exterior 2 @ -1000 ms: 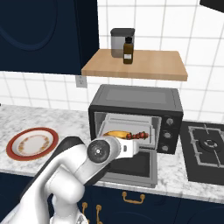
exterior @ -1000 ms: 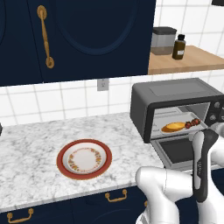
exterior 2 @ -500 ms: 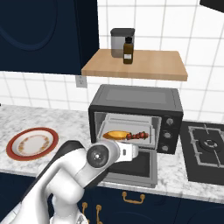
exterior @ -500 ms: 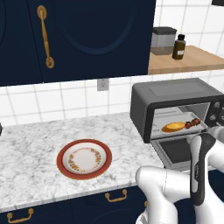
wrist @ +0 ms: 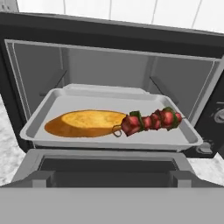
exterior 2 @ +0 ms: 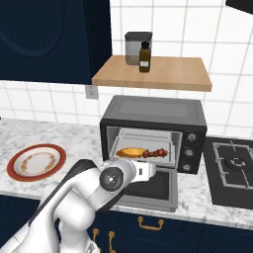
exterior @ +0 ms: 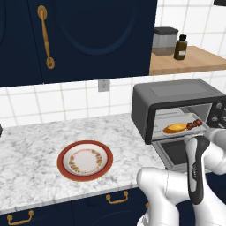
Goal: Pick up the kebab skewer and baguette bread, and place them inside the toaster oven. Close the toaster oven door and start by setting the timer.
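Marble counter (exterior: 31, 159) carries the toaster oven (exterior 2: 153, 133), its toaster oven door (exterior 2: 155, 190) dropped flat. Baguette bread (wrist: 85, 123) and kebab skewer (wrist: 151, 121) lie touching on the inner tray (wrist: 109, 140), skewer at the bread's three o'clock. Gripper fully spread, holding nothing.

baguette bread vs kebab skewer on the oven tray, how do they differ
The baguette bread is one smooth golden-orange oblong; the kebab skewer is a thin stick strung with small red, brown and green chunks. The bread is wider and flatter, the skewer slimmer and knobbly. The bread lies at the tray's left in the hand view, the skewer at its right. Both lie end to end inside the open toaster oven.
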Robot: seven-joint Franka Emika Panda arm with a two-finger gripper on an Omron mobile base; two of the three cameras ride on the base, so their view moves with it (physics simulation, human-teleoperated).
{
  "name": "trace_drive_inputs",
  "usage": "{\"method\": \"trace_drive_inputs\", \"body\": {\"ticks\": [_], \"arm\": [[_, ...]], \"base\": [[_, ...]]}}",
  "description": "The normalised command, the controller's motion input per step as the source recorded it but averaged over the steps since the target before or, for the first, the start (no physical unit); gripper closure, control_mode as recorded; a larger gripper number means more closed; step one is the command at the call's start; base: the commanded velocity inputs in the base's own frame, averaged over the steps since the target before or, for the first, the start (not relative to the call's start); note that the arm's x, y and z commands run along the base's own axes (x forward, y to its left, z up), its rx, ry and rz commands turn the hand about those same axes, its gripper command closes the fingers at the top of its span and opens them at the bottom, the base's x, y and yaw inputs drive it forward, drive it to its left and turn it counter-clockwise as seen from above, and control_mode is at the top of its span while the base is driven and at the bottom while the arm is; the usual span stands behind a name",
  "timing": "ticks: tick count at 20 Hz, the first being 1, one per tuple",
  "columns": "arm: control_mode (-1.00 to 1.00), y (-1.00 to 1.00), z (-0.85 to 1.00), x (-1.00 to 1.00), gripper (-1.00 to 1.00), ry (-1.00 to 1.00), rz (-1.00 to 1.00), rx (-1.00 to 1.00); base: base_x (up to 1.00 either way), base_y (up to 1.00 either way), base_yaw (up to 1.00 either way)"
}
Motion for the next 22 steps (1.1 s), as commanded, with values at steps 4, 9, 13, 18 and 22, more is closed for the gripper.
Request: {"method": "trace_drive_inputs", "body": {"ticks": [4,9,13,18,22], "arm": [[-1.0,-0.04,-0.09,0.34,-1.0,-0.04,0.0,0.07],[-1.0,0.0,-0.18,0.21,-1.0,0.0,0.0,0.09],[-1.0,0.0,-0.13,0.33,-1.0,-0.02,0.0,0.02],[-1.0,0.0,-0.24,0.21,-1.0,-0.02,0.0,0.0],[-1.0,0.0,-0.26,0.0,-1.0,0.0,0.0,0.0]], "base": [[0.0,0.0,0.0],[0.0,0.0,0.0],[0.0,0.0,0.0],[0.0,0.0,0.0],[0.0,0.0,0.0]]}}
